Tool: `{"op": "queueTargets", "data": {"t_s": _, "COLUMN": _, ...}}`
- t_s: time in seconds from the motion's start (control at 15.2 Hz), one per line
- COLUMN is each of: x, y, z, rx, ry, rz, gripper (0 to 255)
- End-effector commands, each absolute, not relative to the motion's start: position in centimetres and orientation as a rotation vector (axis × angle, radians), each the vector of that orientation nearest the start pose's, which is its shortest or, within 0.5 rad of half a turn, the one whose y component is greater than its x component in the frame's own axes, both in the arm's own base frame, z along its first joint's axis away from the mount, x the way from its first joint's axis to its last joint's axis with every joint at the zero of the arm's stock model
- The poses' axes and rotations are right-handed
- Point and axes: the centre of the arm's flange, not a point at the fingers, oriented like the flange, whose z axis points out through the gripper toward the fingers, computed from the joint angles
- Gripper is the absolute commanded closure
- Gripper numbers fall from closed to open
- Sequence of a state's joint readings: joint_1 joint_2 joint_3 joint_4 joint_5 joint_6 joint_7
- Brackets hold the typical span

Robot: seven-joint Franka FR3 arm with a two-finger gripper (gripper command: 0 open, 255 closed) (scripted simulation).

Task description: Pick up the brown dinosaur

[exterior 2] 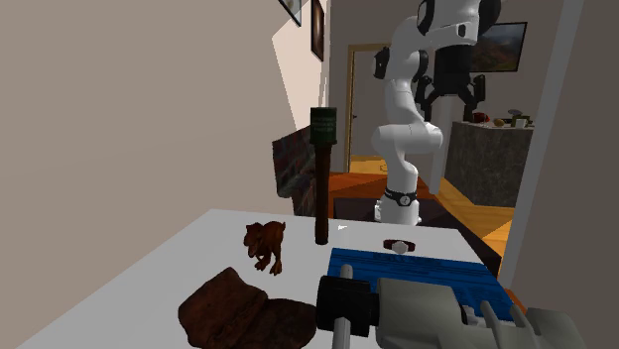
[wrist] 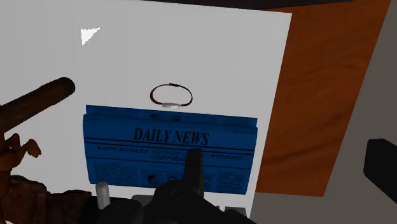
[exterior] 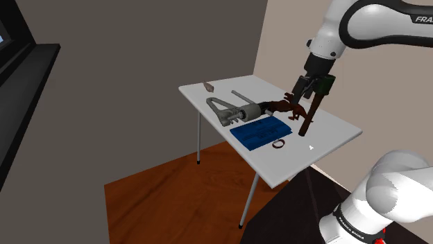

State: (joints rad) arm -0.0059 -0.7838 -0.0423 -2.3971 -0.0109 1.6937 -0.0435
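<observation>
The brown dinosaur (exterior: 291,107) stands on the white table (exterior: 333,132), between a dark brown lump and an upright brown stick (exterior: 308,116) with a green top. In the second exterior view the dinosaur (exterior 2: 266,245) stands just in front of that stick (exterior 2: 321,178). In the wrist view part of the dinosaur (wrist: 13,151) shows beside the stick (wrist: 35,102). My black gripper (exterior: 303,93) hangs high and well to the side of the dinosaur and apart from it. In the second exterior view the gripper (exterior 2: 454,97) is high over the table, open, with nothing between its fingers.
A blue newspaper (wrist: 170,146) lies on the table with a small dark bracelet (wrist: 170,95) beside it. A grey tool (exterior: 229,111) and the brown lump (exterior 2: 248,312) lie close by. A small brown item (exterior: 209,87) sits near the far corner. The table's edges drop to a wooden floor (exterior: 180,194).
</observation>
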Motion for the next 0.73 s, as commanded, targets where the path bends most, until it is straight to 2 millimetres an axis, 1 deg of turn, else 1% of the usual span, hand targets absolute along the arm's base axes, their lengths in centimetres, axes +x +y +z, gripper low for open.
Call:
{"op": "queueTargets", "data": {"t_s": 0.0, "x": 31.8, "y": -2.0, "z": 58.1, "rx": -3.123, "ry": -0.011, "rz": -0.126, "gripper": 0}}
{"op": "queueTargets", "data": {"t_s": 0.66, "x": 35.9, "y": -12.2, "z": 51.9, "rx": -3.169, "ry": -0.003, "rz": -0.125, "gripper": 0}}
